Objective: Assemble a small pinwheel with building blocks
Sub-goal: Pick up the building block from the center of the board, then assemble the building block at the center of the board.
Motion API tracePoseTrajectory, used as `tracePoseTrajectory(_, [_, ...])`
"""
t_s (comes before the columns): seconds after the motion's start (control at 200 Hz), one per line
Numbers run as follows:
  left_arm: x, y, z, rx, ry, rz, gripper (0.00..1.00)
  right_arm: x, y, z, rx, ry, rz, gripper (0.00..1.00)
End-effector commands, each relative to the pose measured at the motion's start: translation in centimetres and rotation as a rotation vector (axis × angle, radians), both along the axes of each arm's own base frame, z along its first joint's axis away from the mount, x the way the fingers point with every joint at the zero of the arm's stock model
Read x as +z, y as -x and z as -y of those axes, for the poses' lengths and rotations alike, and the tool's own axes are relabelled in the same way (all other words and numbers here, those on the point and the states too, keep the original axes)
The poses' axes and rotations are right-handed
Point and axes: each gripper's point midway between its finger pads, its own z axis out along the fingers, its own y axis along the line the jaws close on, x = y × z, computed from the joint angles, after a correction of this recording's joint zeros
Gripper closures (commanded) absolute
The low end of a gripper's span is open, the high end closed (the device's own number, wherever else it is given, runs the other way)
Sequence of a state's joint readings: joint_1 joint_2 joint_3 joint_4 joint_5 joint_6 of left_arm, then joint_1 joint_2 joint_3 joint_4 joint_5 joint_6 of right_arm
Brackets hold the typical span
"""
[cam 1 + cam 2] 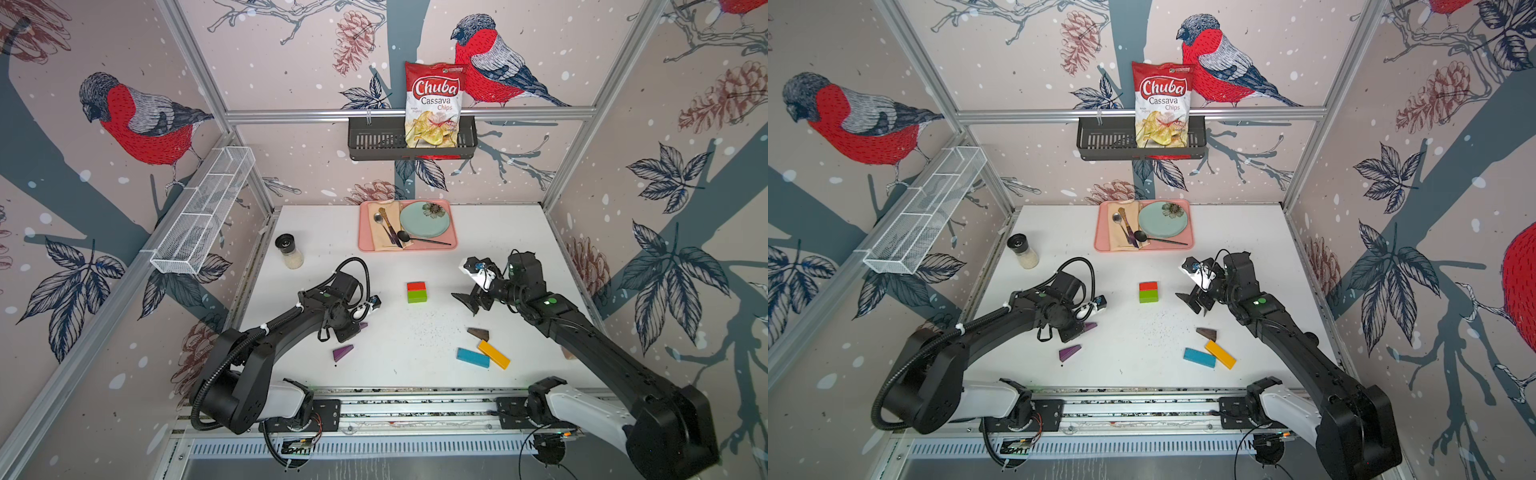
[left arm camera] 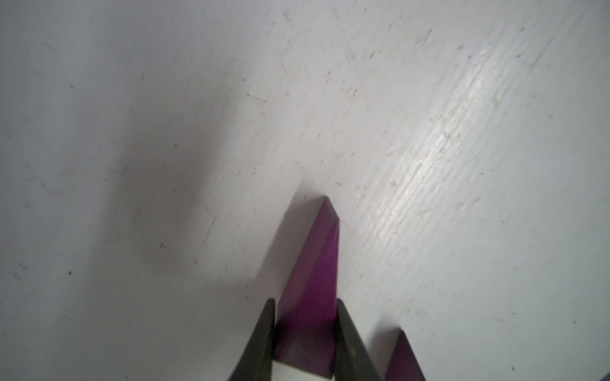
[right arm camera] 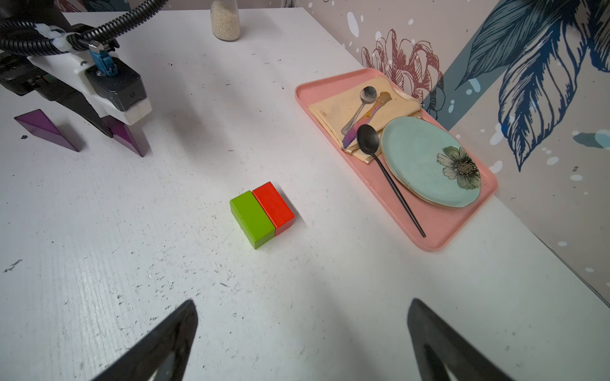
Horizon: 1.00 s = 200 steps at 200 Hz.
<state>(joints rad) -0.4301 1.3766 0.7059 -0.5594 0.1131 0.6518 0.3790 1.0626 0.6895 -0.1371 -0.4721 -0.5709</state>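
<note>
A red block and a green block lie pressed side by side mid-table, and the right wrist view shows them as well. My left gripper is shut on a purple wedge that rests on the table left of them. A second purple wedge lies just nearer the front. My right gripper hangs open and empty to the right of the red and green pair. A dark brown wedge, a yellow bar and a blue bar lie front right.
At the back stands a pink tray with a plate, cutlery and a napkin. A spice jar stands back left. A chips bag sits in a black basket on the back wall. A wire basket hangs on the left wall.
</note>
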Motion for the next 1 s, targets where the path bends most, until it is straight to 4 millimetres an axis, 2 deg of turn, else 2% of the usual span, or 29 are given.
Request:
tracePoseTrajectory(0.0, [0.6, -0.5, 0.8, -0.032, 0.025, 0.001, 0.83, 0.6, -0.1, 0.2, 0.017, -0.027, 0.004, 0.02])
tracePoseTrajectory(0.21, [2.2, -2.9, 2.0, -0.13, 0.033, 0.076, 0.82, 2.7, -3.1, 2.5, -0.026, -0.005, 0.058, 0.02])
tracePoseTrajectory(0.38, [4.1, -6.6, 3.8, -0.235, 0.041, 0.13, 0.82, 3.8, -4.5, 3.3, -0.062, -0.021, 0.068, 0.02])
tracePoseTrajectory(0.405, [3.8, -6.7, 3.8, -0.248, 0.038, 0.12, 0.82, 4.0, -4.6, 3.3, -0.065, -0.021, 0.069, 0.02])
tracePoseTrajectory(0.42, [4.5, -7.6, 4.2, -0.255, 0.043, 0.141, 0.82, 4.1, -4.7, 3.4, -0.066, -0.021, 0.071, 0.02])
tracePoseTrajectory(0.56, [5.4, -10.5, 5.4, -0.316, 0.037, 0.182, 0.82, 4.6, -5.4, 3.6, -0.071, -0.012, 0.08, 0.02])
tracePoseTrajectory(0.795, [5.5, -14.4, 6.8, -0.399, 0.004, 0.184, 0.82, 4.6, -6.7, 4.3, -0.104, 0.009, 0.099, 0.03])
tracePoseTrajectory(0.996, [4.7, -17.3, 7.9, -0.462, -0.019, 0.193, 0.81, 4.1, -6.6, 5.4, -0.131, 0.028, 0.086, 0.03])
